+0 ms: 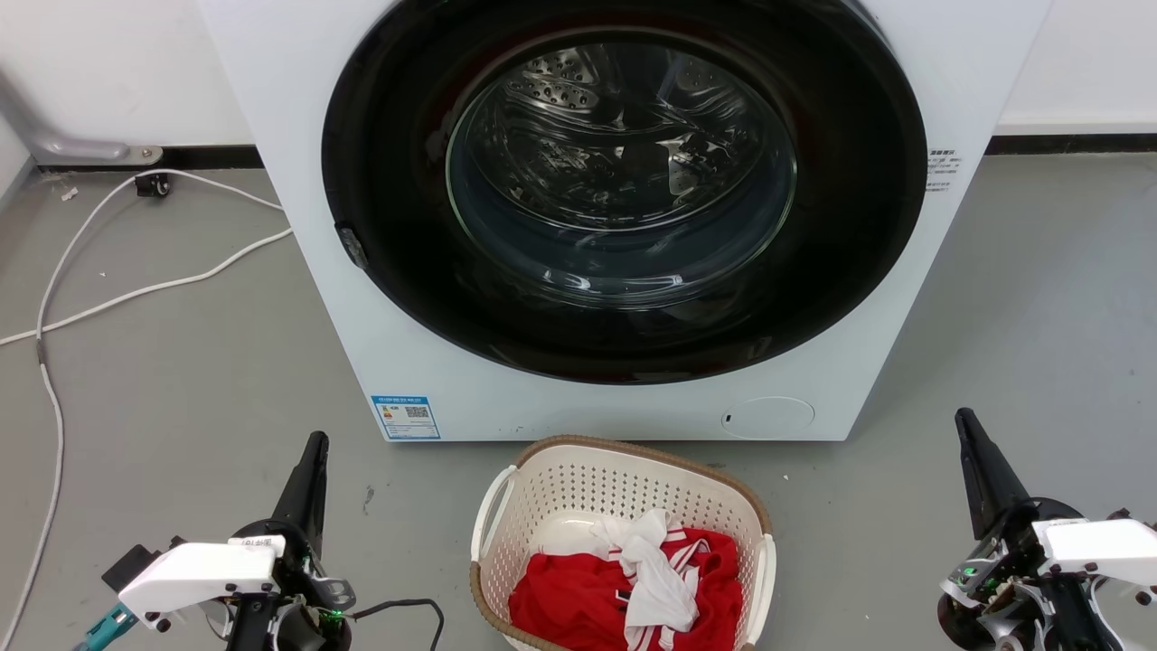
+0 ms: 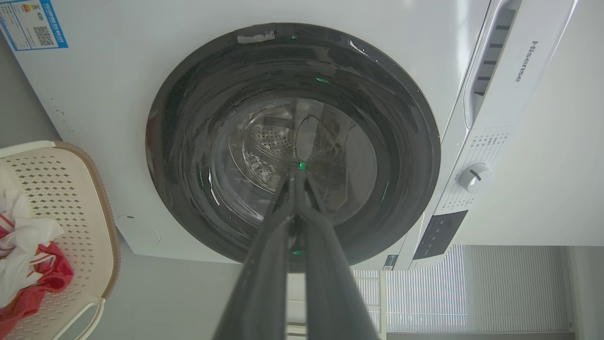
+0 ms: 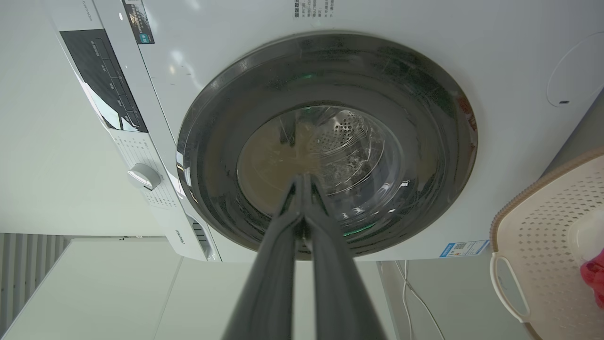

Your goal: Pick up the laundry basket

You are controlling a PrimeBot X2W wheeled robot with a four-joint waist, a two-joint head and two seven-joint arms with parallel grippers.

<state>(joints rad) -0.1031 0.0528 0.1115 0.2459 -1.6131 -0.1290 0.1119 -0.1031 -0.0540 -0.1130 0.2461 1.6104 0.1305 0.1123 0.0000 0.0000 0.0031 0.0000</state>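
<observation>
You had the laundry basket (image 1: 587,488) on the floor just in front of the washing machine (image 1: 271,136), below its round door, with red and white clothes (image 1: 624,592) inside. Your left gripper (image 1: 315,445) and right gripper (image 1: 965,425) — both clenched, holding nothing — stood off the machine's two lower front corners, neither touching the basket.

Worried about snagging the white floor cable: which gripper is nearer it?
Left. The left gripper is at lower left, with the white cable lying to its left; the right gripper is across the laundry basket, at lower right.
</observation>
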